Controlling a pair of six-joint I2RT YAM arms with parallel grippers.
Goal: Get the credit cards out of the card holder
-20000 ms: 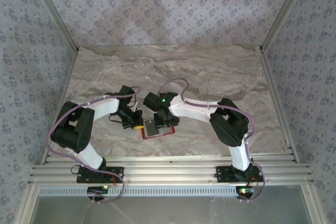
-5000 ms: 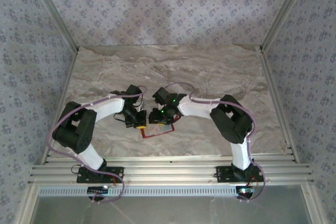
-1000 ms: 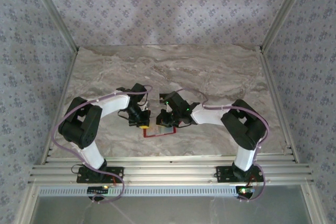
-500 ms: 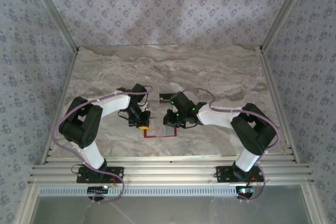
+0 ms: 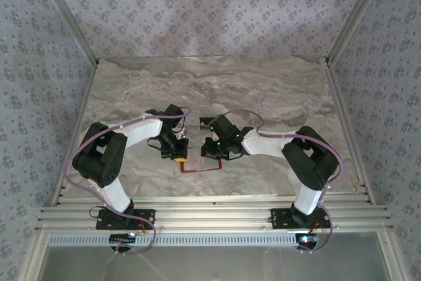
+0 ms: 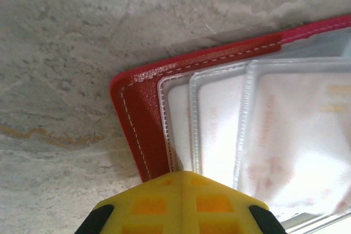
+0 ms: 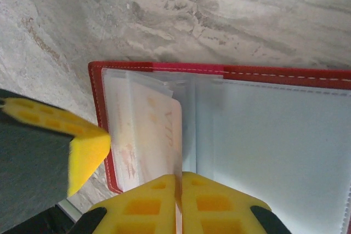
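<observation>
The red card holder (image 5: 197,168) lies open on the marble table between the two arms. My left gripper (image 6: 181,176) is shut, its yellow tips pressing down on the clear sleeves near the holder's red corner (image 6: 140,108). My right gripper (image 7: 179,182) is shut on the edge of a pale credit card (image 7: 156,130) with faint orange print, which stands up on edge from the left-hand sleeves. The holder's right pocket (image 7: 269,135) is a plain grey-white panel. The left gripper's yellow finger (image 7: 88,145) sits by the holder's left rim.
A small whitish card (image 5: 204,123) lies flat on the table just behind the two grippers. Bare marble (image 5: 217,83) spreads to the back and both sides, and patterned walls close it in. An aluminium rail (image 5: 210,215) runs along the near edge.
The right arm's elbow swung out to the right and came partly back, while its gripper stayed at the holder. The left arm shifted a little to the right.
</observation>
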